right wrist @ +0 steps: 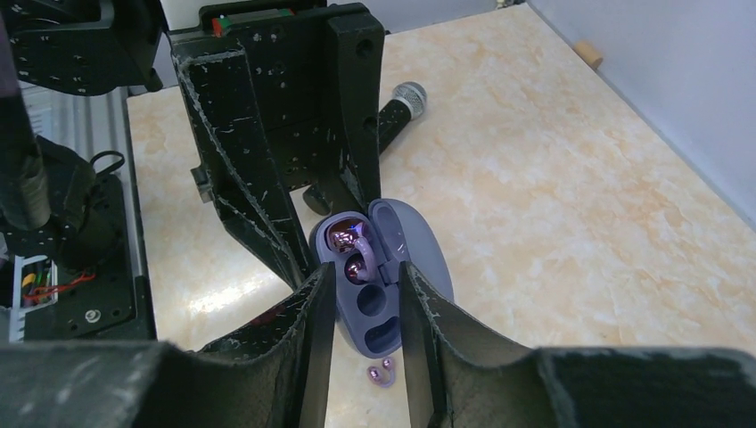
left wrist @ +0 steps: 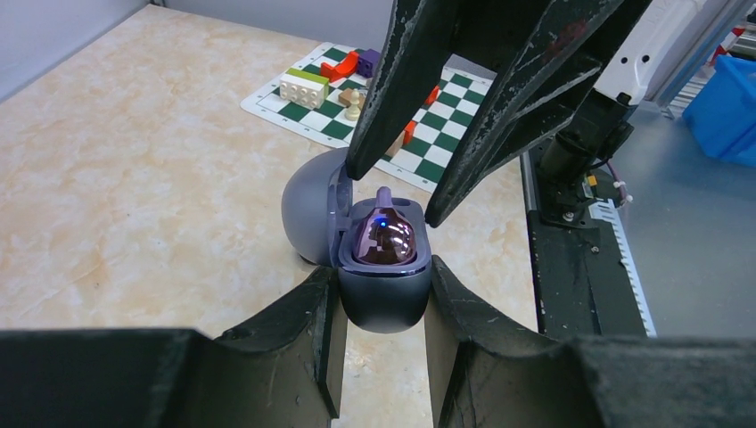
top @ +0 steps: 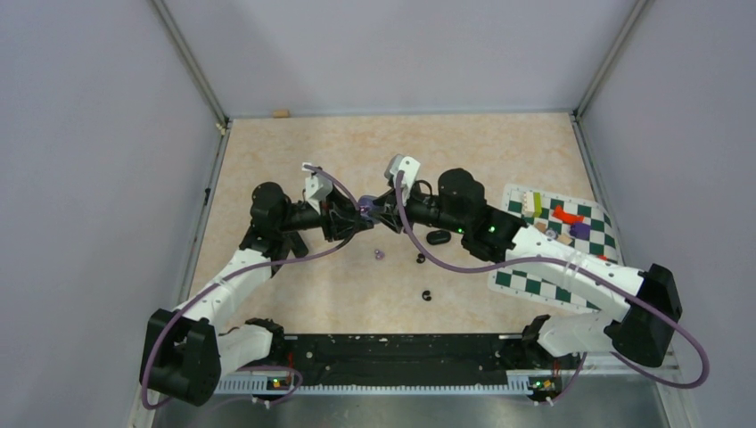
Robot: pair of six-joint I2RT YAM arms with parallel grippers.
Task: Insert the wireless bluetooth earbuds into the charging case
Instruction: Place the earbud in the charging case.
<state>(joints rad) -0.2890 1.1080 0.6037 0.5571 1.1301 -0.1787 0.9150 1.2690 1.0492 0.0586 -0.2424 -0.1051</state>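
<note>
My left gripper (left wrist: 383,314) is shut on the lower end of a grey-purple charging case (left wrist: 385,299), held above the table with its lid open. One pale purple earbud (left wrist: 384,241) sits in the case's upper socket; in the right wrist view the lower socket (right wrist: 370,301) is bare. My right gripper (right wrist: 365,270) hovers over the case, open, with a finger on each side and nothing held. Another purple earbud (right wrist: 382,373) lies on the table beneath it. Two black earbuds (top: 421,259) (top: 427,294) lie on the table in the top view.
A closed black case (top: 438,237) lies just right of centre. A green-and-white chess mat (top: 584,236) with coloured blocks covers the right side. What looks like a microphone (right wrist: 401,100) lies behind the left gripper. A small cork (top: 281,113) rests by the far wall.
</note>
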